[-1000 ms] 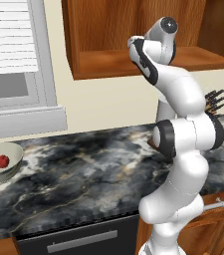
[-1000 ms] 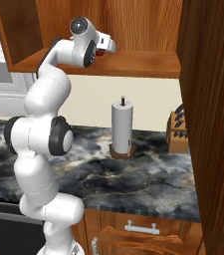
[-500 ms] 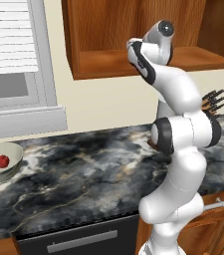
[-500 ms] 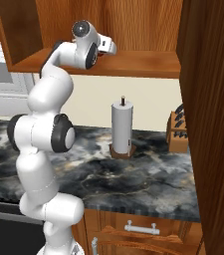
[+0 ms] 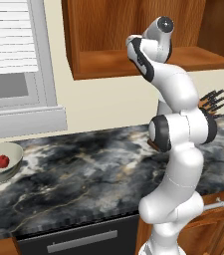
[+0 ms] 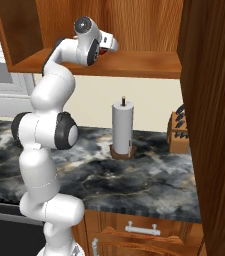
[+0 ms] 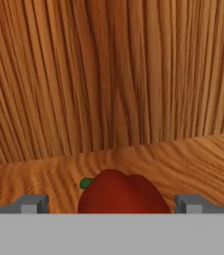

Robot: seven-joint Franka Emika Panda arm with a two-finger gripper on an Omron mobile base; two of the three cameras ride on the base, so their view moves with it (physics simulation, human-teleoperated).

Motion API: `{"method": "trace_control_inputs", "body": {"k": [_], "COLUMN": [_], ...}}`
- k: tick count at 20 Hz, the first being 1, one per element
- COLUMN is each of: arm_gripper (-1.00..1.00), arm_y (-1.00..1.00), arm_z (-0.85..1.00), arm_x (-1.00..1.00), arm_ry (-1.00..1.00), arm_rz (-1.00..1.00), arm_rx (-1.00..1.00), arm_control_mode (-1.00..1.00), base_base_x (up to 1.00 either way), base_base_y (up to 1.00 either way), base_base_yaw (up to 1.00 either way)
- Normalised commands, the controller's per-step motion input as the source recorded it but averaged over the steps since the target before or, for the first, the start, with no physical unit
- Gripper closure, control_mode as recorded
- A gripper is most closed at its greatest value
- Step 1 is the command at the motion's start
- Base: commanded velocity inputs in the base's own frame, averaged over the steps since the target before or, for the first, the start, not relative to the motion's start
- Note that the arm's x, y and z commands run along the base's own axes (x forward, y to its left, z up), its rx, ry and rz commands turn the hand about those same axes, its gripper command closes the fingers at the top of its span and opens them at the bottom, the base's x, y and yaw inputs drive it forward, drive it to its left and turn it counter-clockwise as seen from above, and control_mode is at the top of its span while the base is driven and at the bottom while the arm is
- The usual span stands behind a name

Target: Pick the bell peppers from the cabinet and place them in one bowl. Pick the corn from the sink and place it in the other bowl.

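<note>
Hand view — glossy lumpy bell pepper (image 7: 123, 194), grained cabinet (image 7: 113, 89).

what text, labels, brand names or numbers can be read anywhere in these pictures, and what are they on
None: no readable word, number, brand or sign in any view.
The robot arm is plain white with no marking.
The paper towel roll, knife block, pale bowl, the bell pepper in it and the bell pepper on the shelf carry no label.
The cabinet shows only wood grain; the countertop only marbling.
</note>
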Motion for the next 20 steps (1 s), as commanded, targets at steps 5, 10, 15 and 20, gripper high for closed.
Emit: {"method": "trace_control_inputs", "body": {"k": [5, 10, 15, 20], "arm_gripper": [-1.0, -1.0, -1.0, -1.0], "arm_y": [0.0, 0.0, 0.0, 0.0], "arm_z": [0.0, -0.23, -0.08, 0.0], "arm_x": [0.0, 0.0, 0.0, 0.0], "arm_ry": [0.0, 0.0, 0.0, 0.0], "arm_rz": [0.0, 0.0, 0.0, 0.0], "arm_rx": [0.0, 0.0, 0.0, 0.0], "arm_control_mode": [-1.0, -1.0, -1.0, -1.0], "base_base_x": [0.0, 0.0, 0.0, 0.0], "base_base_y": [0.0, 0.0, 0.0, 0.0], "base_base_yaw": [0.0, 0.0, 0.0, 0.0]}}
